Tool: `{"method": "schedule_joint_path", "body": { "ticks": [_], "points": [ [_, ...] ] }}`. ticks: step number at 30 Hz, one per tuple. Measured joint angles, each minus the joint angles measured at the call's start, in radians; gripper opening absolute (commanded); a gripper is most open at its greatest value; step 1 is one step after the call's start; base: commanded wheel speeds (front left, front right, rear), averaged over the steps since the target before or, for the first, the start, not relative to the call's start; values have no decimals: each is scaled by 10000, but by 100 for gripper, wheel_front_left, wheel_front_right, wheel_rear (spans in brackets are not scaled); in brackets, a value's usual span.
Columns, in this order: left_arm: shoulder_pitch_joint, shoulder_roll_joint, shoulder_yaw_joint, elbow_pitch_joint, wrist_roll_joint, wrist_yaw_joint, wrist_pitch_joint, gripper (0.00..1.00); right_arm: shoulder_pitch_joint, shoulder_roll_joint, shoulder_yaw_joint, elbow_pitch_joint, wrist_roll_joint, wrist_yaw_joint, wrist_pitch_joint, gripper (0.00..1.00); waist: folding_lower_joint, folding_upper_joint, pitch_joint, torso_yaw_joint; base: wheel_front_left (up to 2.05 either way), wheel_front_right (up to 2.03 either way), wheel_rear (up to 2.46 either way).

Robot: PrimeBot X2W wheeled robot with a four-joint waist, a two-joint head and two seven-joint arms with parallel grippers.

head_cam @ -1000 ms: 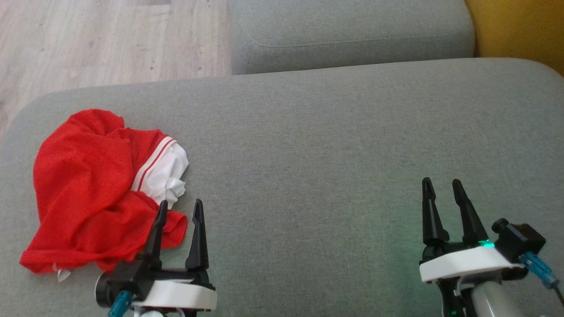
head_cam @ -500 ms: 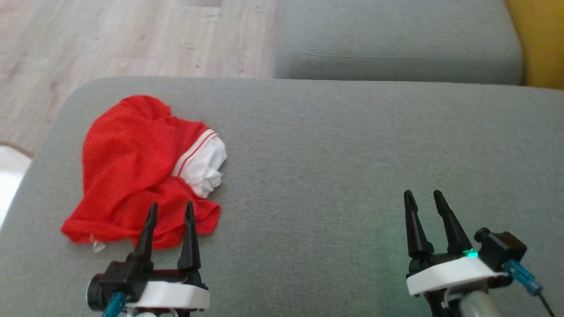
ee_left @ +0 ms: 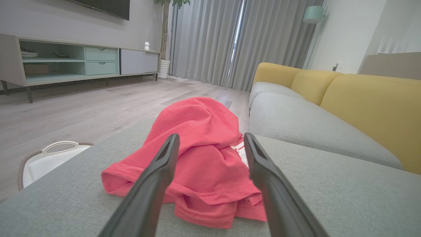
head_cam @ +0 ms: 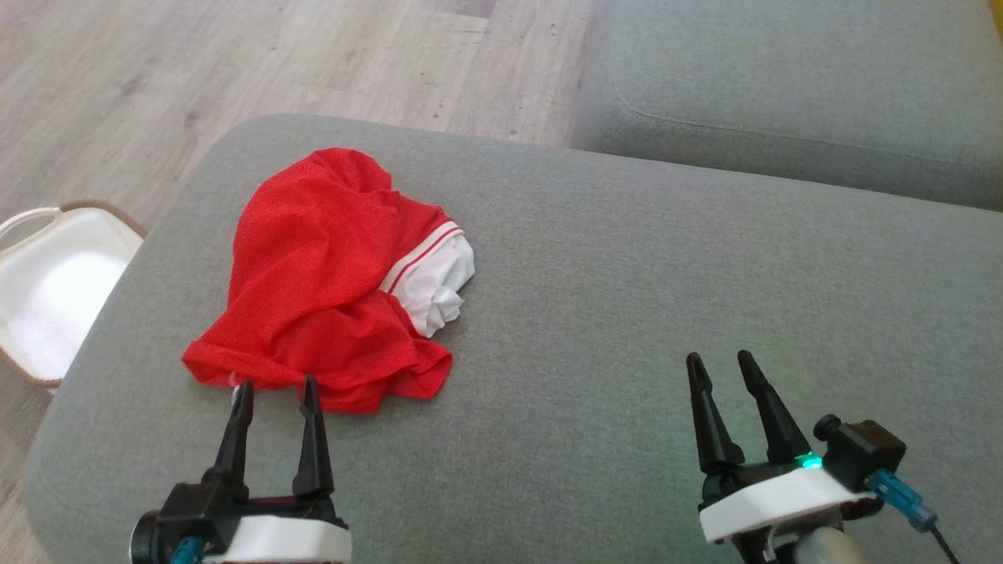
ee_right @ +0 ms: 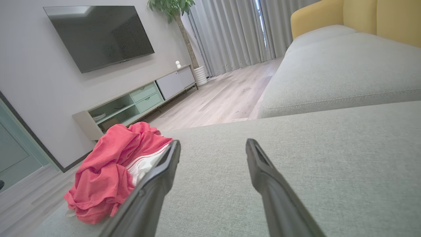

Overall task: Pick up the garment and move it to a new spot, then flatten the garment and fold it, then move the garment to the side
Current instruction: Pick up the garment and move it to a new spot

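Head view: the red garment [head_cam: 321,274] lies crumpled toward the left end of the grey cushion [head_cam: 627,313], with a white striped band showing; the left gripper [head_cam: 277,384] hovers over the cushion's near edge, jaws apart, tips just short of the garment's near hem; the right gripper [head_cam: 718,357] is over the cushion's bare right part, jaws likewise apart, holding nothing.

Left wrist view: the garment sits on the cushion straight ahead, framed by the spread fingers; its hem lies in loose layers.

Right wrist view: the heap is at the cushion's left end, well apart from this gripper.

The mesh looks light, soft and limp; it will probably sag and bunch when lifted; a pinch on the thicker hem or the banded waist seems the surest hold.
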Motion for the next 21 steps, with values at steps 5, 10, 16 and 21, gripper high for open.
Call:
{"method": "schedule_joint_path", "body": {
  "ticks": [5,10,16,21],
  "points": [
    [0,-2,46,-29,0,4,2,100,5,0,128,10,56,0,0,100,0,0,-15,261,0,0,0],
    [12,-2,100,-102,0,13,2,100,5,0,313,17,77,0,0,100,0,0,8,373,0,0,0],
    [34,-2,128,-234,0,104,2,100,5,0,332,19,77,0,0,100,0,0,92,353,0,0,0],
    [-31,0,543,-366,134,148,0,100,-13,0,290,0,59,0,0,100,0,0,380,252,0,0,0]
  ]
}}
